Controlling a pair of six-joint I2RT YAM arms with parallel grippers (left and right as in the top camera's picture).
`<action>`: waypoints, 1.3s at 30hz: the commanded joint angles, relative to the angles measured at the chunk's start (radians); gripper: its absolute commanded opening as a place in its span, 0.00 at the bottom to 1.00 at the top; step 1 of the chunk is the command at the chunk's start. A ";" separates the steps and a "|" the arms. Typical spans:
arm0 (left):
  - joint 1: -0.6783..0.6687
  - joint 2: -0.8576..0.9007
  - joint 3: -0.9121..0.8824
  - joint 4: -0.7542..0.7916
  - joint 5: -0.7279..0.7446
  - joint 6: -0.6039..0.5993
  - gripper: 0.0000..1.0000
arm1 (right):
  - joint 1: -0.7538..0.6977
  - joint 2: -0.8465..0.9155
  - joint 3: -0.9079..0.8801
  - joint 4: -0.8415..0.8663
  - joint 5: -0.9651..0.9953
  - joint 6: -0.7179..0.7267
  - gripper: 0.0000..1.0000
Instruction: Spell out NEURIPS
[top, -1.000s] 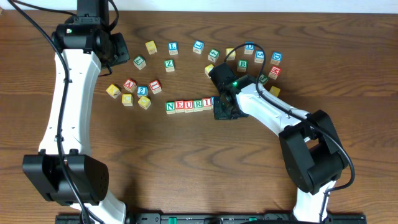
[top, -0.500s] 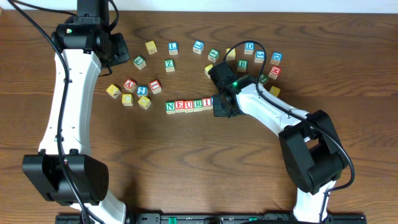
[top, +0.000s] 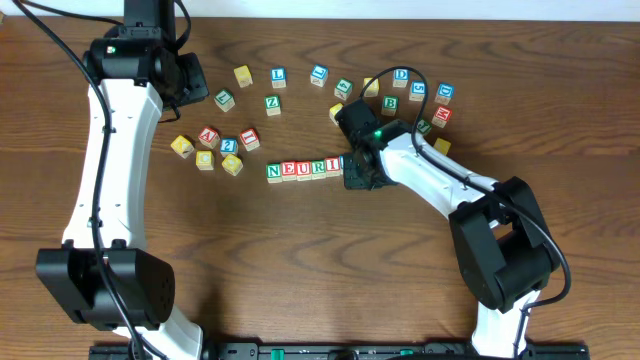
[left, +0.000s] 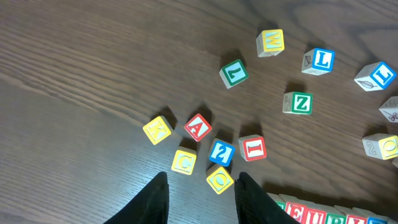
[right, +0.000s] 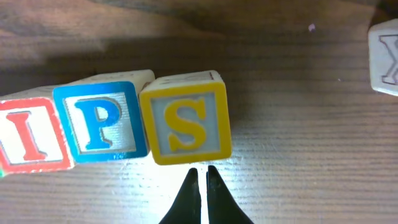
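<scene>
While the right gripper (right: 202, 182) sits clenched and empty just below the yellow-bordered wooden S cube (right: 185, 121), that cube ends the row of pale wooden letter cubes (top: 303, 169) at the overhead frame's centre. The left gripper (left: 202, 199) hangs parted, grasping nothing, at upper left.

Seven row cubes (top: 304, 169), about twenty loose cubes (top: 272, 104), two arms (top: 105, 160)
</scene>
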 joint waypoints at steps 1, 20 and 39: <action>0.000 -0.019 0.006 -0.006 0.002 0.016 0.34 | -0.006 -0.084 0.060 -0.029 -0.003 -0.012 0.01; 0.000 -0.064 -0.270 -0.053 -0.001 -0.123 0.23 | -0.162 -0.091 0.034 -0.063 -0.041 -0.011 0.01; -0.032 -0.063 -0.613 0.283 0.145 -0.074 0.14 | -0.168 0.011 0.032 0.006 -0.097 -0.038 0.01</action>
